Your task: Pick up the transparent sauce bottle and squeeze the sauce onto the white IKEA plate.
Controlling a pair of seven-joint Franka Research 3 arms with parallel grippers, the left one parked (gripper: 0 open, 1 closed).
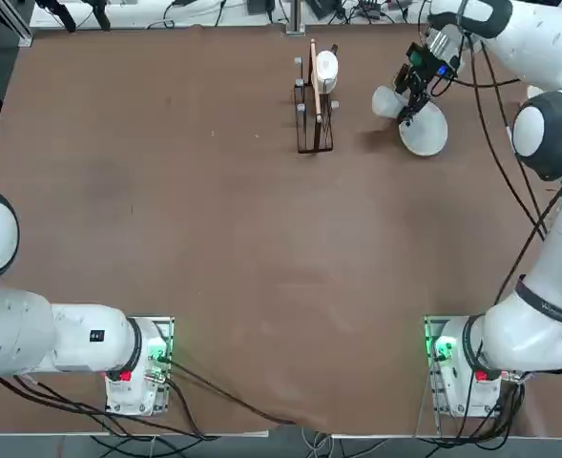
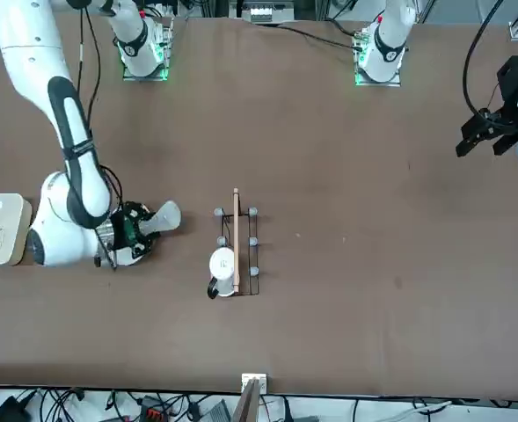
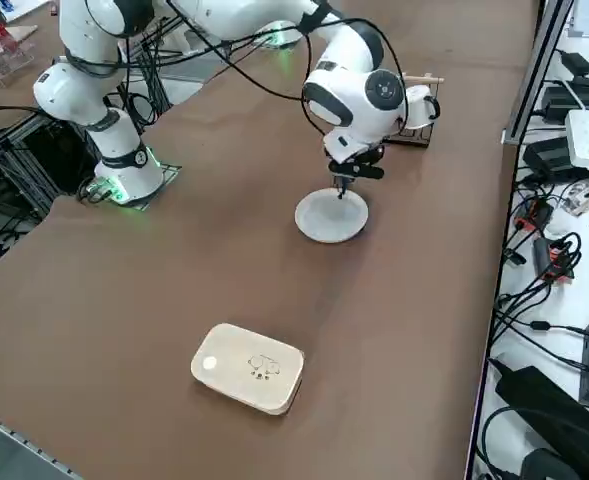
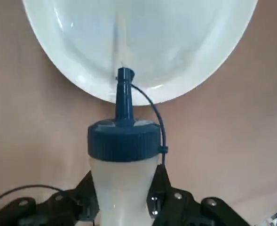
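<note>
We look down diagonally, in the right side view, on a brown bench [image 3: 154,320] that fills most of the frame. Going left to right across that view, we first find a white rounded-rectangular container [image 3: 248,368], lying flat below the centre of the frame, with a small drawing on its top.

Next, above the centre of the frame, the white IKEA plate [image 3: 331,216] rests on the bench, round and glossy, with the robot's right arm [image 3: 359,95] reaching over it from the upper left.

Just above the plate is the right claw [image 4: 124,200]. The wrist view shows it closed around the transparent sauce bottle [image 4: 124,186], one finger on each side of the pale, translucent body. The bottle's dark blue cap [image 4: 124,141] narrows to a nozzle whose tip overlaps the plate in that view, and a thin blue strap [image 4: 158,115] loops from near the tip to the cap's edge. A pale streak shows on the plate beyond the tip; we cannot tell whether it is sauce or a reflection.

Farther right, in the upper right of the side view, a dark wire rack [image 3: 411,136] stands partly behind the arm, holding a white round piece [image 3: 419,106]. Along the right edge, black cables [image 3: 546,285] tangle over a white surface.
</note>
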